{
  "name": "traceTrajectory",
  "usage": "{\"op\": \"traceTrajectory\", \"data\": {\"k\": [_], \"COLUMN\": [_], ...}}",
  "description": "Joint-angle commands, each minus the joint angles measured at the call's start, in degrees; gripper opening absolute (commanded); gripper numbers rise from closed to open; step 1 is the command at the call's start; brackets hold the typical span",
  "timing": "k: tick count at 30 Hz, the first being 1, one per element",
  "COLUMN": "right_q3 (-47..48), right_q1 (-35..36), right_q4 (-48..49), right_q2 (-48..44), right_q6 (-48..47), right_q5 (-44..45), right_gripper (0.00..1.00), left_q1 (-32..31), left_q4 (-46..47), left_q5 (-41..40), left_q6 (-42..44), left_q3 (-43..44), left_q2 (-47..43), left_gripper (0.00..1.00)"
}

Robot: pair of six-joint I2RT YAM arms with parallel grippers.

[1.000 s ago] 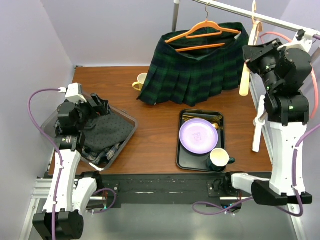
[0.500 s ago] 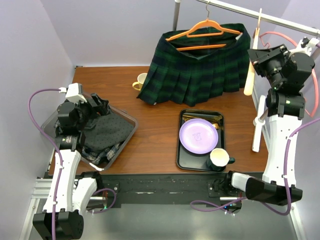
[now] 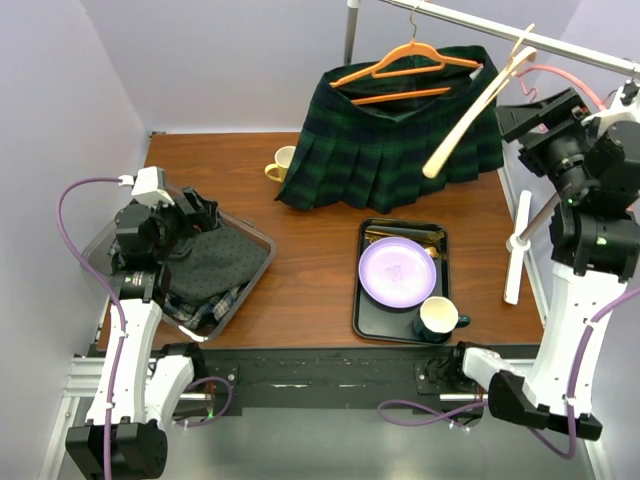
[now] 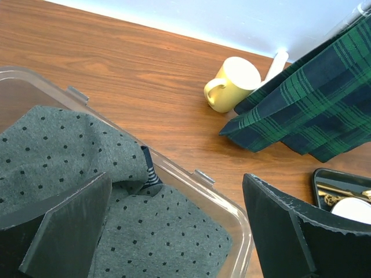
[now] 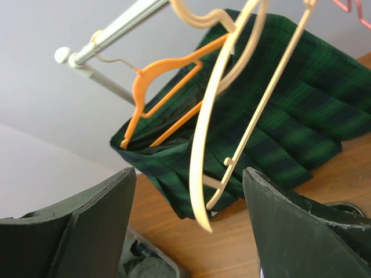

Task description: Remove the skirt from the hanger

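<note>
Top view: your right tool (image 3: pixel 535 112) has drawn back toward the right edge, and the cream hanger (image 3: pixel 470 108), upright a second ago, now swings diagonally across the skirt (image 3: pixel 400 150). The skirt has not shifted; it hangs on the orange hanger (image 3: pixel 405 62) with its hem on the counter (image 3: pixel 310 250). No progress toward removal.

Left wrist view: your left tool (image 4: pixel 177 179) is released and empty above the grey dotted garment (image 4: pixel 69 156) in the bin (image 4: pixel 229 202).

Right wrist view: the right tool is spread, grasping nothing. The cream hanger lies between it and the skirt, so clear that first, in my judgement.
</note>
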Motion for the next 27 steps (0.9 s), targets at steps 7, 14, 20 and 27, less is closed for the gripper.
{"op": "traceTrajectory", "data": {"k": [7, 14, 20, 27], "right_q3": [9.58, 9.58, 16.84, 25.23], "right_q1": [-0.23, 0.03, 6.34, 14.61], "right_q4": [-1.03, 7.33, 7.78, 1.36], "right_q2": [0.54, 2.21, 10.73, 18.65], "right_q6": [-1.09, 2.87, 1.74, -3.36], "right_q5": [-15.95, -24.58, -23.98, -18.62], "right_gripper": [0.74, 0.72, 0.72, 0.70], "left_q1": [-0.91, -11.45, -14.35, -17.86], "left_q4": [8.64, 14.59, 27.86, 36.15], "left_q5": [16.90, 12.90, 15.97, 21.07], "left_q6": [1.58, 6.23, 7.99, 7.46], "left_q3": [2.47, 16.87, 23.30, 30.07], "left_q2": [5.02, 15.22, 24.28, 37.28], "left_gripper": [0.94, 0.95, 0.95, 0.95]}}
